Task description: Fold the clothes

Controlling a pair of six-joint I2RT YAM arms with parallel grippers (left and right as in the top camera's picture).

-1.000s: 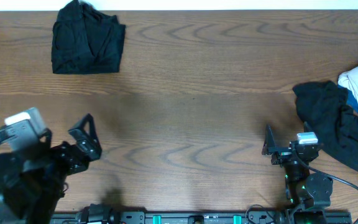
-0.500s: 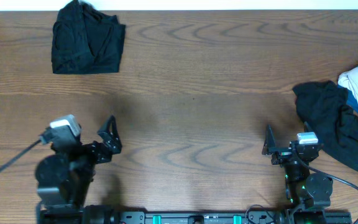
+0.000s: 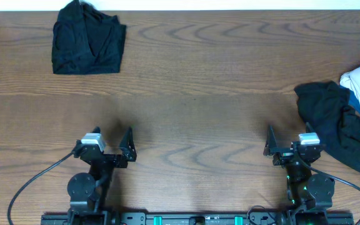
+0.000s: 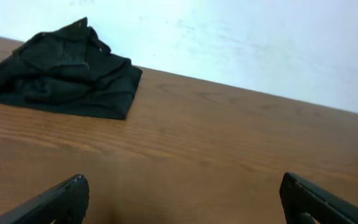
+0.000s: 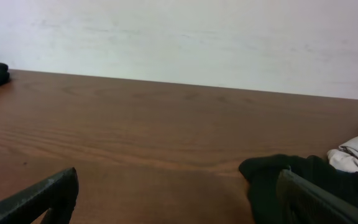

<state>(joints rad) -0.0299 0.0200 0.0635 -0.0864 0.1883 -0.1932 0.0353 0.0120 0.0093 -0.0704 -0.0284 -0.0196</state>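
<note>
The folded garment was plain black. The crumpled garment was black with small white print. The whitish piece carried pink and blue parts. The surface showed brown wood grain.

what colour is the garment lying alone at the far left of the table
Plain black, no print visible. The garment shows best in the left wrist view.
</note>
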